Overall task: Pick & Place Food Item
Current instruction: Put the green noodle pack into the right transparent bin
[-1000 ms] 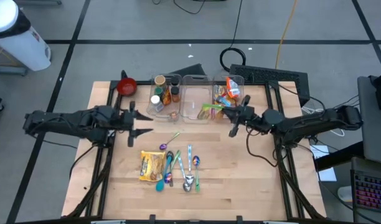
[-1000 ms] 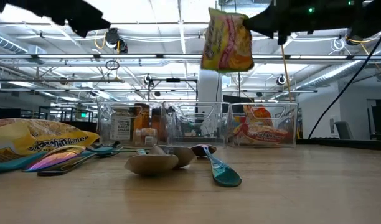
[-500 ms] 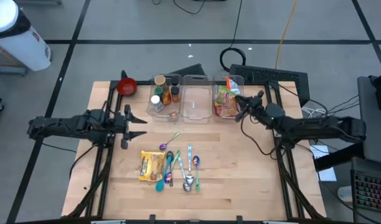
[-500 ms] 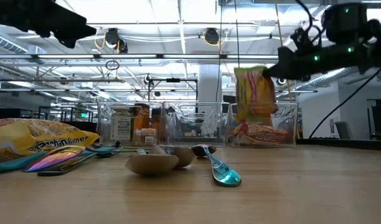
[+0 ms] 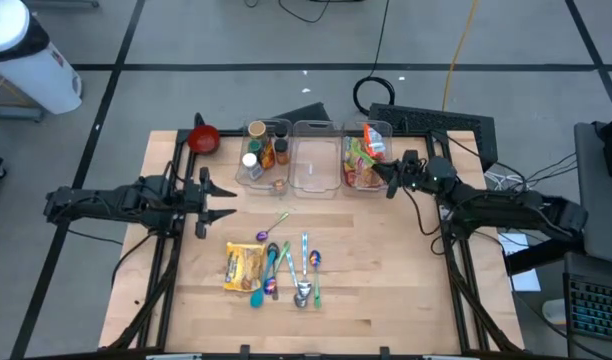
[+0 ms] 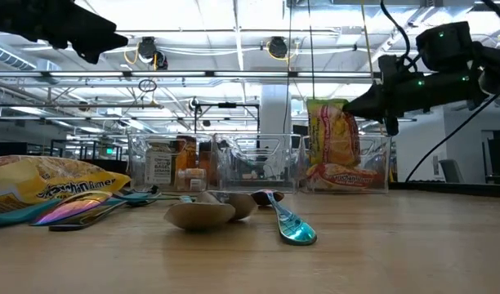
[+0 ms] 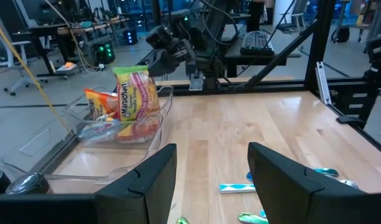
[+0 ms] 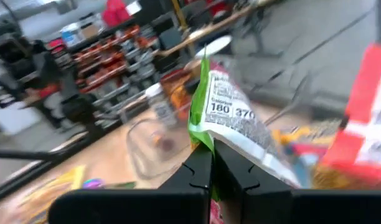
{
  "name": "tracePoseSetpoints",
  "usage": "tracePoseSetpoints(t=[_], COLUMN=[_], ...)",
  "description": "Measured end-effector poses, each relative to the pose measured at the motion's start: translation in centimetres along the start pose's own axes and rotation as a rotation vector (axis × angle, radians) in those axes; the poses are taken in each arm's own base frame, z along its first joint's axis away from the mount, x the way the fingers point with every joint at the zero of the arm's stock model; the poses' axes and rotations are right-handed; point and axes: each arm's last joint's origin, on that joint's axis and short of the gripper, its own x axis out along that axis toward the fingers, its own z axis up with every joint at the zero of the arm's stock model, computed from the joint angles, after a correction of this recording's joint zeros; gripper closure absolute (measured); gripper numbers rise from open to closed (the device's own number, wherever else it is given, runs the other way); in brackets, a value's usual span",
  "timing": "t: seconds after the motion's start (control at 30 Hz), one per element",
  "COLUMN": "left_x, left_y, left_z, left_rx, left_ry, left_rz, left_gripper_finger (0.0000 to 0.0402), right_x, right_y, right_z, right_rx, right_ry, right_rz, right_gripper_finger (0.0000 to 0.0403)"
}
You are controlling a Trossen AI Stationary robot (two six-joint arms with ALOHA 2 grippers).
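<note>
A: Yellow and green, crinkly plastic: our snack packet (image 6: pixel 333 139) hangs upright from the right gripper (image 5: pixel 390 172), whose jaws are clenched on its top edge, and its lower end sits just inside the clear plastic bin (image 5: pixel 358 180) at the right end of the row.

B: Agreed. We see other orange and red packets (image 7: pixel 103 109) already lying in that bin, touching ours from below.

A: That is our worry. If we let go while the packet stands this tall, it may tip over the bin's wall and land on the wooden table (image 5: pixel 406 270).

B: Or we catch the rim with the fingers and drag the bin against the empty middle bin (image 5: pixel 314 165).

A: Meanwhile our left gripper (image 5: pixel 218 201) waits over the table's left side, jaws parted and holding nothing, well apart from the yellow packet (image 5: pixel 243 266) and spoons (image 5: pixel 302 270).
</note>
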Motion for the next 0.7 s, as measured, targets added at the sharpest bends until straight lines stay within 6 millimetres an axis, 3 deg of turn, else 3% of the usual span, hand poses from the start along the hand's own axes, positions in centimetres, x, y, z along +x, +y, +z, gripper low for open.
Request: tracePoseSetpoints(t=[0.13,0.4,0.53,0.7], left_x=[0.0,0.0,0.0,0.0], left_y=[0.0,0.0,0.0,0.0], left_z=[0.0,0.0,0.0,0.2], left_rx=[-0.007,-0.009,-0.006,-0.007], left_ry=[0.000,0.000,-0.004,-0.018], left_rz=[0.000,0.001,0.001,0.002], left_gripper_finger=[0.0194,0.0195,0.0195,0.0194], right_x=[-0.1,-0.8,-0.9,-0.8], right_y=[-0.1,0.8,0.6,-0.5], right_z=[0.0,0.7,0.7,-0.1], right_rx=[0.082,0.084,0.081,0.035], right_ry=[0.058,0.072,0.060,0.063], right_rz=[0.121,0.296,0.220,-0.040], right_gripper_finger=[0.0403,0.0403,0.0403,0.0403])
